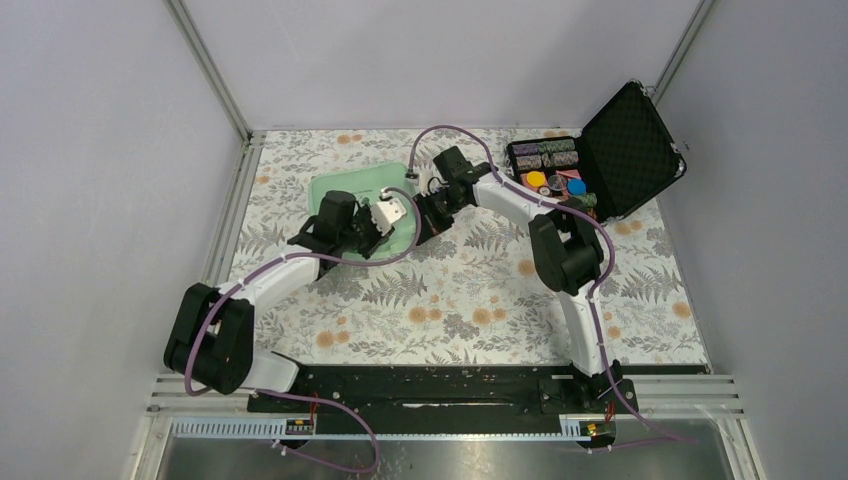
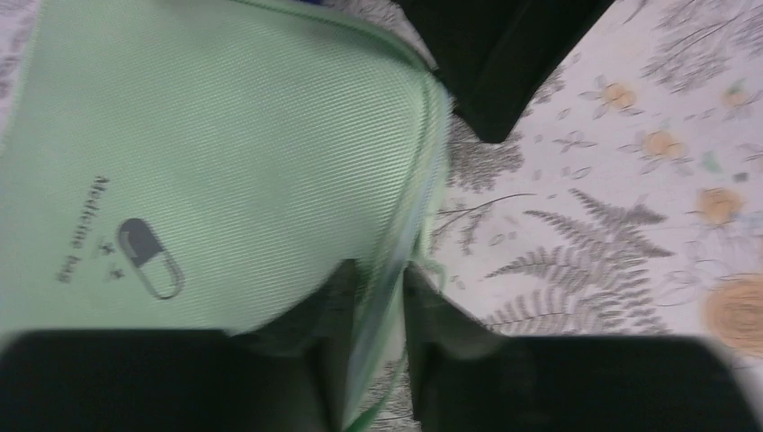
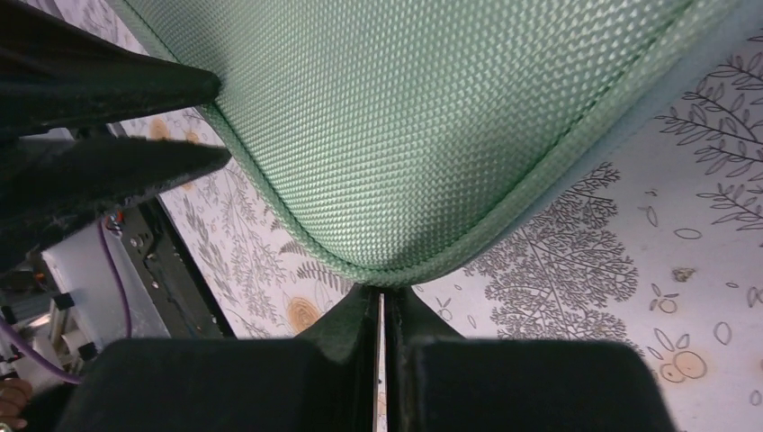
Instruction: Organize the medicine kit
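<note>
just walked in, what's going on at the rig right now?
Both arms are on the mint-green rounded-square fabric medicine kit. The left gripper is opening its fingers around the kit's rim. The right gripper is shut right at the kit's edge; whether it holds anything I cannot tell. The kit looks closed. The black foam-lined case of colourful pieces stands open at the back right, with neither gripper on it.

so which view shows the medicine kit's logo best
Left wrist: the pill logo reads plainly on the medicine kit. Top external shows only arm-covered green; right wrist only weave and edge.
</note>
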`<state>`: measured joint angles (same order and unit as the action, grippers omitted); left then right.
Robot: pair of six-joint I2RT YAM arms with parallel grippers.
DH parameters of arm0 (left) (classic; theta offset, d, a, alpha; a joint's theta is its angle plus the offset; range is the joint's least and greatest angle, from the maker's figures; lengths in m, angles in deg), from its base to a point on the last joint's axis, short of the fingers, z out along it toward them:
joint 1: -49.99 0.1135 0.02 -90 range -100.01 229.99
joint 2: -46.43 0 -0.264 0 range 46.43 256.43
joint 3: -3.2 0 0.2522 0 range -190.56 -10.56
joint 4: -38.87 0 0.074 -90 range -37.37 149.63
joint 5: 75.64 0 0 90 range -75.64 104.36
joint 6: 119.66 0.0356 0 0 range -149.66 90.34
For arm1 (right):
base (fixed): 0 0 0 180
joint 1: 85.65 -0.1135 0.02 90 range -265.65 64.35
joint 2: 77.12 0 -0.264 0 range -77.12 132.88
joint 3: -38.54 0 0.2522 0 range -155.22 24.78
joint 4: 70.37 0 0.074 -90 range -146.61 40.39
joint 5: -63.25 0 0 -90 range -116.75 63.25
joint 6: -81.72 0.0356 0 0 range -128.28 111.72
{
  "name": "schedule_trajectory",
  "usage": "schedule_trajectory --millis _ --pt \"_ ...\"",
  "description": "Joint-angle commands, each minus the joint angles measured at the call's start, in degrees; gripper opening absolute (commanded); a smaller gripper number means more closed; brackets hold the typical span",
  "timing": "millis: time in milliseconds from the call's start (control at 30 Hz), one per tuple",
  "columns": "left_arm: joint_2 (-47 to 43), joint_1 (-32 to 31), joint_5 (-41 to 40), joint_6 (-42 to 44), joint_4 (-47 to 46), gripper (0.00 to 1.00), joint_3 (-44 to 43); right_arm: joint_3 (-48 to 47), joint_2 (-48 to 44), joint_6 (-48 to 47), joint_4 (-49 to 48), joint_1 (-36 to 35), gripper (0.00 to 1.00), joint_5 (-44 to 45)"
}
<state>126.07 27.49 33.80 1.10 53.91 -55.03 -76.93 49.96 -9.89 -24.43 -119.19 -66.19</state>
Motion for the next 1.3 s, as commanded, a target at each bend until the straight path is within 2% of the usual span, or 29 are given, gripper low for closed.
schedule_trajectory --millis 0,67,200,433,533,633,767,833,900,1067,1200,1267 --pt "-5.6 2.8 9.5 -4.6 3.5 0.4 -3.6 0.4 -5.4 5.5 -5.6 -2.3 0.0 -1.8" --pt "-9.0 5.2 13.1 -6.1 4.8 0.57 -4.4 0.7 -5.7 4.4 -4.4 -1.7 0.0 -0.6" --pt "-7.9 8.6 13.8 -11.0 4.3 0.74 -9.6 0.8 -5.7 2.0 -1.9 -1.1 0.0 1.3" --pt "20.3 15.2 7.6 -32.4 4.1 0.77 -35.8 0.4 -5.4 -1.8 0.8 -1.1 0.0 3.7" --pt "31.5 18.0 7.7 -37.9 8.5 0.77 -47.4 0.3 -5.7 -4.4 2.4 -1.1 0.0 4.7" --pt "39.0 20.8 10.7 -42.8 9.6 0.77 -53.9 0.5 -5.9 -5.6 3.0 -1.0 0.0 5.9" --pt "38.5 22.3 16.0 -41.3 9.7 0.77 -51.1 -0.4 -5.5 -5.9 3.0 -1.0 0.0 6.9" --pt "37.3 23.4 19.9 -42.1 11.8 0.73 -49.0 -1.8 -4.5 -6.2 3.0 -0.9 0.0 7.1" --pt "34.9 25.2 25.3 -42.0 12.9 0.69 -44.4 -3.8 -3.0 -5.9 3.0 -0.9 0.0 7.2" --pt "19.6 29.3 33.0 -42.5 10.5 0.65 -24.6 -12.4 2.9 -4.3 4.0 -0.8 0.0 8.7" --pt "7.6 30.1 35.8 -33.1 21.8 0.63 -13.6 -22.1 9.3 -1.7 4.0 -0.8 0.0 9.7" --pt "2.4 30.1 33.6 -27.6 28.2 0.65 -10.4 -26.1 12.2 0.3 3.2 -0.8 0.0 9.6"
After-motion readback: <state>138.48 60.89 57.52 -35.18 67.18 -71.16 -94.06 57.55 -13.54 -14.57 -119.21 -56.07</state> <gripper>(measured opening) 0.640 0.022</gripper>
